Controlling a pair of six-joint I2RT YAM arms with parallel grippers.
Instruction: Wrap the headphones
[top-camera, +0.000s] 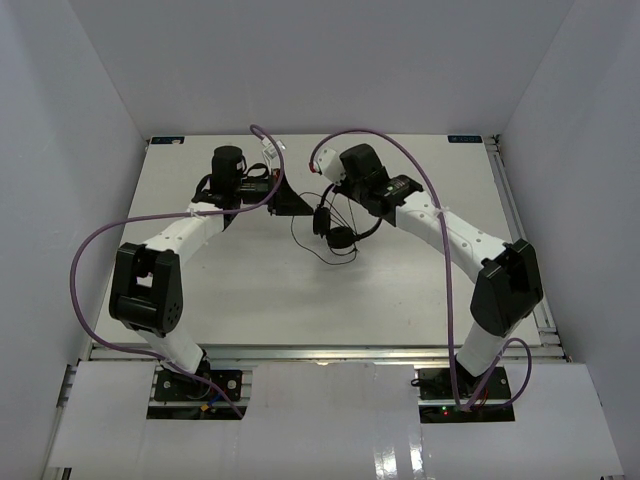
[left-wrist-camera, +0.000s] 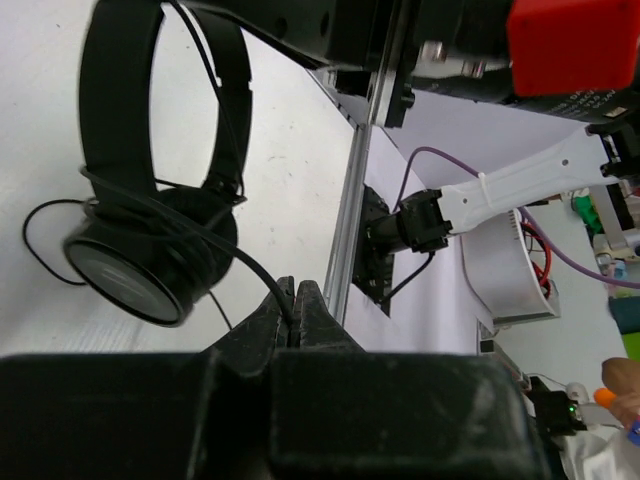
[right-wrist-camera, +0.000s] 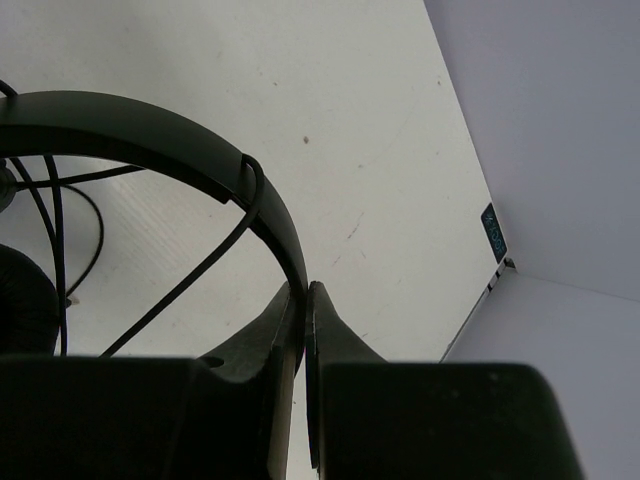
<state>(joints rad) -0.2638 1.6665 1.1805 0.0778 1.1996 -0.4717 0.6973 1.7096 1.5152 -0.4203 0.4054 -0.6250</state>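
Observation:
The black headphones (top-camera: 340, 232) hang just above the middle of the white table (top-camera: 240, 280), held between both arms. My right gripper (right-wrist-camera: 303, 290) is shut on the thin headband (right-wrist-camera: 150, 135), around its middle. The thin black cord (right-wrist-camera: 180, 285) loops across the band several times. In the left wrist view my left gripper (left-wrist-camera: 293, 290) is shut on the cord (left-wrist-camera: 250, 268) right beside a round earpad (left-wrist-camera: 140, 265), with the headband (left-wrist-camera: 120, 90) arching above. From the top, the left gripper (top-camera: 291, 203) sits left of the headphones and the right gripper (top-camera: 335, 192) just above them.
Thick purple robot cables (top-camera: 100, 240) arc over both arms. White enclosure walls (top-camera: 60, 150) stand on three sides. An aluminium rail (left-wrist-camera: 350, 210) edges the table, with the right arm's base (left-wrist-camera: 410, 225) beyond it. A loose loop of cord (top-camera: 335, 258) trails below the headphones.

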